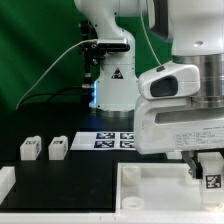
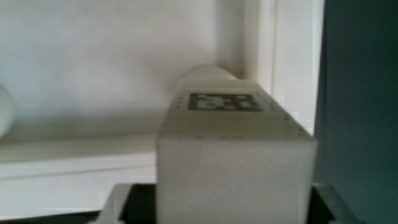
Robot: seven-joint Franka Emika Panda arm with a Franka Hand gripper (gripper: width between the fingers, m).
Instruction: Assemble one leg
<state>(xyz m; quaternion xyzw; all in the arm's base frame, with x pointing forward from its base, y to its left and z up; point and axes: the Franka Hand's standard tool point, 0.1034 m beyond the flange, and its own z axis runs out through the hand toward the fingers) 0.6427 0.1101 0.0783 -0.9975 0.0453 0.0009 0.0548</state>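
My gripper (image 1: 210, 172) is shut on a leg (image 1: 212, 174), a small white block with a black-and-white tag, held over the right part of the large white rimmed panel (image 1: 150, 190). In the wrist view the leg (image 2: 231, 140) fills the middle, tag facing up, standing between the dark fingers (image 2: 134, 200) with its far tip near the panel's corner rim (image 2: 267, 50). Two more legs (image 1: 29, 149) (image 1: 57, 148) lie on the black table at the exterior view's left.
The marker board (image 1: 105, 141) lies behind the panel near the robot base (image 1: 110, 85). A white part (image 1: 5, 180) sits at the exterior view's left edge. A green backdrop is behind.
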